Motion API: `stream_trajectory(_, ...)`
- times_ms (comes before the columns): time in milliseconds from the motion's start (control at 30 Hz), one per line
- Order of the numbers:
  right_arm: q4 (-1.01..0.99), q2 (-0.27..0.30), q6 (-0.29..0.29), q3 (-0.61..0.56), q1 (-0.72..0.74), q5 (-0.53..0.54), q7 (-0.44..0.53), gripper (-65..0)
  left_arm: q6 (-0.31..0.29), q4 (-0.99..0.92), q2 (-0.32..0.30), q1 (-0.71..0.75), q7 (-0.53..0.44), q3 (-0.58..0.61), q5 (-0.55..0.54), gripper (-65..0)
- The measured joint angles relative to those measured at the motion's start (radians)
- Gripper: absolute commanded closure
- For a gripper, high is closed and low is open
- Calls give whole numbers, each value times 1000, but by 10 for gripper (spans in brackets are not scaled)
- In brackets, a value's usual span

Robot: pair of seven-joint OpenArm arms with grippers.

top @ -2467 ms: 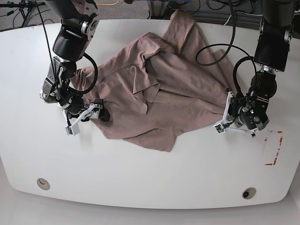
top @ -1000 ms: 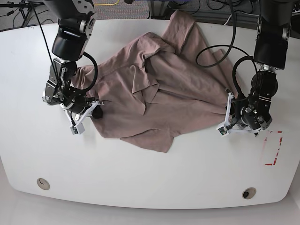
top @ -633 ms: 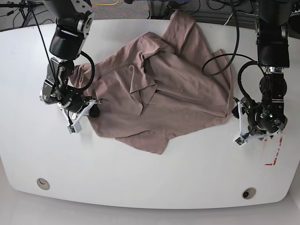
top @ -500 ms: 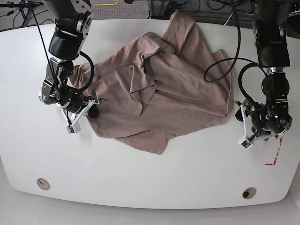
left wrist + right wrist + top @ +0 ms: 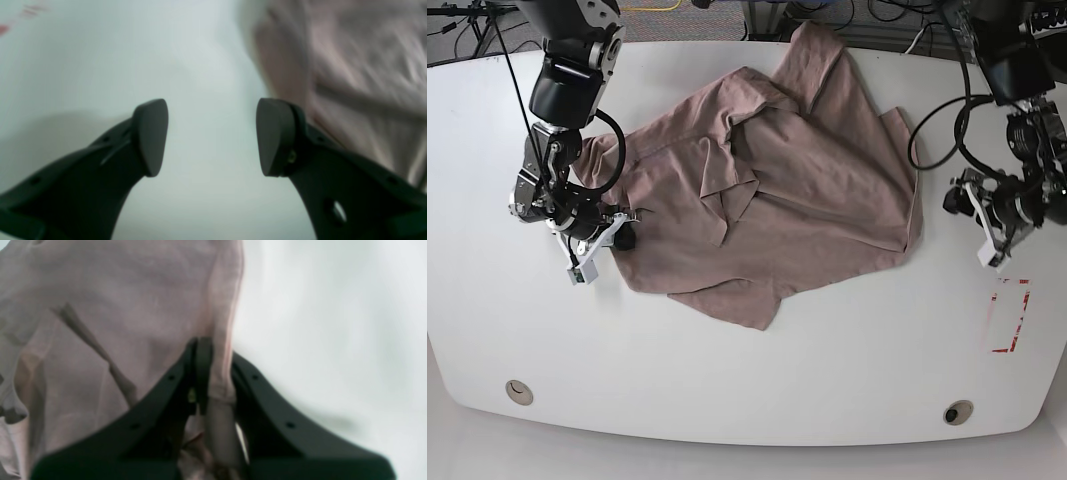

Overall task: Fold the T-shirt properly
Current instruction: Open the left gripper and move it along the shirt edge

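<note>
Right wrist view: right claw (image 5: 213, 373) clamped together on a fold of the T-shirt (image 5: 116, 306), pinched cloth running down betw. the two black fingers (image 5: 267, 400). Cloth is dusty pink-brown, wrinkled, fills left half of view; one dark crease slants across it. Bare white worktop (image 5: 333, 323) to the right of the hem edge.

Base view: same claw (image 5: 622, 235) sits low at the shirt's edge on the view's left, touching the fabric. White bracket sticks out beside it toward the worktop.

Left wrist view: left claw (image 5: 211, 136) apart, nothing betw. the pads (image 5: 151, 136), only white worktop (image 5: 100, 60) under the gap. T-shirt (image 5: 350, 66) edge lies just beside the one finger, upper right of view, blurred. That finger doesn't touch the cloth. Faint red marks at far upper left corner.

Base view: left claw (image 5: 989, 215) off the shirt, near its edge on the view's right, over bare worktop (image 5: 747, 390). T-shirt (image 5: 767, 190) spread crumpled across worktop centre, one part reaching the far edge, folds bunched mid-shirt. Red tape outline (image 5: 1009, 318) on the worktop below the left claw. Two round holes near the front rim.
</note>
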Motion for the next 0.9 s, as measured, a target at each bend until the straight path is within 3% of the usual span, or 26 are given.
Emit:
stream_trajectory(300,0,-2,0,0,0,0,0,-29,-1,158,37,169,3,-2,-95,-393)
stream_trajectory(900,0,-2,0,0,0,0,0,-29,-1,175,129,308,-2,-1,-94,-393)
